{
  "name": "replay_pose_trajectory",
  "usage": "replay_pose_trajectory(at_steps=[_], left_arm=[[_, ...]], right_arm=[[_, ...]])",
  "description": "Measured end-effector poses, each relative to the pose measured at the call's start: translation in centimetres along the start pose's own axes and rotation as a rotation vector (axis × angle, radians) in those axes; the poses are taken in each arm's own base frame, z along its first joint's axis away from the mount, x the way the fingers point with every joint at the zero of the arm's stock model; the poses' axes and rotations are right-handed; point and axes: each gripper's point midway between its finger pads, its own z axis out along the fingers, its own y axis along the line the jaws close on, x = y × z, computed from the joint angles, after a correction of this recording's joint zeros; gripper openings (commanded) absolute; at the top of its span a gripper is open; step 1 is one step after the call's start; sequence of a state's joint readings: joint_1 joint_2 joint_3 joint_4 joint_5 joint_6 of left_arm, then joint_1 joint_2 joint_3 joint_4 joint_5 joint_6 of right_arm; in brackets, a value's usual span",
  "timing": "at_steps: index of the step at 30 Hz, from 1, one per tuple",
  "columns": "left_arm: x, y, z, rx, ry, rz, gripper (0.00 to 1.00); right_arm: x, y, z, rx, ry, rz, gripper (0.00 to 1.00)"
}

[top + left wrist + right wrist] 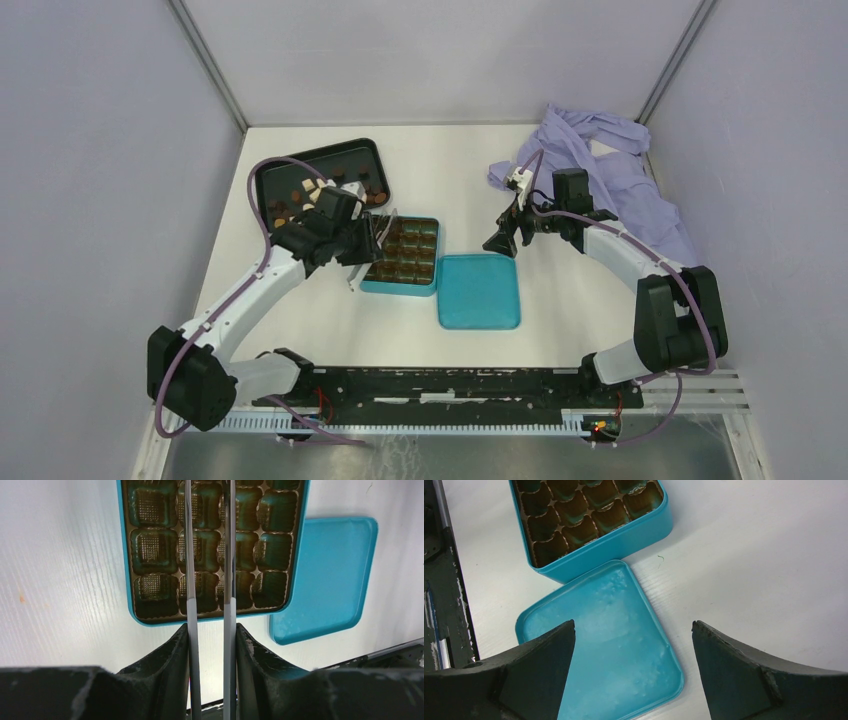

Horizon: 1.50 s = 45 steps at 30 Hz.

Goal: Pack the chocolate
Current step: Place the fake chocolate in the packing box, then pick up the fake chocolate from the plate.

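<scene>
The chocolate (375, 196) lies as small brown, tan and cream pieces on a black tray (268, 176) at the back left. My left gripper (350, 242) (211, 626) is shut on a pair of thin grey tongs (189, 580). Their two arms reach out over the open teal box (366, 284) (126, 555). The tong tips run off the top of the left wrist view. The cells of the brown insert (152, 547) that show hold no piece. My right gripper (506, 236) (633, 625) stands open above the far edge of the teal lid (480, 291) (604, 645), holding nothing.
The lid lies flat just right of the box, nearly touching it (599, 550). A crumpled purple cloth (612, 170) fills the back right corner. A black rail (450, 385) runs along the near edge between the arm bases.
</scene>
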State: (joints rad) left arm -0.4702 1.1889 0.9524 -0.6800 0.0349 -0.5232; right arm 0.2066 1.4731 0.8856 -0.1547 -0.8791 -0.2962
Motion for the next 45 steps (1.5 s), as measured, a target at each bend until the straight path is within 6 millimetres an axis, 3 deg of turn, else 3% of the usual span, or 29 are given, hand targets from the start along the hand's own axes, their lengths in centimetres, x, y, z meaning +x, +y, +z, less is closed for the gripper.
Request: replay_pose_trajectory(at_steps=[11,15,18,22,29,39,45], left_arm=[[-4.6,-2.6,-2.9,0.057,-0.118,0.005,0.37],[-6.3,-2.3,-3.9,0.055,-0.154,0.0,0.37],[-8.1,-0.7,-4.2,0.033,-0.177,-0.035,0.37],[-10.1,3.3,-3.9,-0.023,-0.18,-0.133,0.37],[-12.3,8.6,-2.7,-0.118,-0.156,-0.225,0.37],[-14.4,14.4,-1.0,-0.227,-0.123,-0.302,0.38],[-15.5,16.3,0.4,-0.266,-0.101,-0.311,0.39]], right_arm=[[0.0,0.0,0.0,0.0,0.0,0.0,0.93],[0.0,0.0,0.0,-0.002,-0.001,0.0,0.93],[0.0,0.0,0.0,-0.003,-0.001,0.0,0.93],[0.0,0.0,0.0,-0.003,-0.001,0.0,0.93],[-0.1,0.1,0.0,-0.008,-0.003,0.0,0.93],[0.3,0.2,0.2,-0.021,0.003,0.012,0.92],[0.4,0.1,0.3,-0.025,0.011,0.021,0.92]])
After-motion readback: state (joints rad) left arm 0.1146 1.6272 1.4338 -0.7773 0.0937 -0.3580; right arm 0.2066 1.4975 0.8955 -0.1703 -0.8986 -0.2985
